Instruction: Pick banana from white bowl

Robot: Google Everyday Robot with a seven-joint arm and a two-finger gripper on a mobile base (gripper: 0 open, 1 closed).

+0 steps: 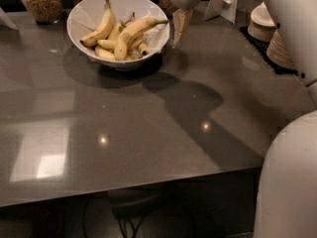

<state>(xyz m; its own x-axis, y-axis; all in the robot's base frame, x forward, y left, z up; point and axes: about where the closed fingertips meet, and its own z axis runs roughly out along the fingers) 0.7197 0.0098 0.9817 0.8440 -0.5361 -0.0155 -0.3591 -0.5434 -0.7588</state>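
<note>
White bowl [85, 15] holds banana [134, 29]; gripper [179, 25] just beside rim

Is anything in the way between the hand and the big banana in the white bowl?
Only the right rim of the white bowl. The hand hangs just outside that rim, and the banana lies on top of the other bananas, its stem pointing toward the hand. Nothing covers it from above.

Single raised view, angled down across the table [148, 133] toward its far edge. The gripper [180, 24] hangs top centre, beside the white bowl [79, 18].
</note>
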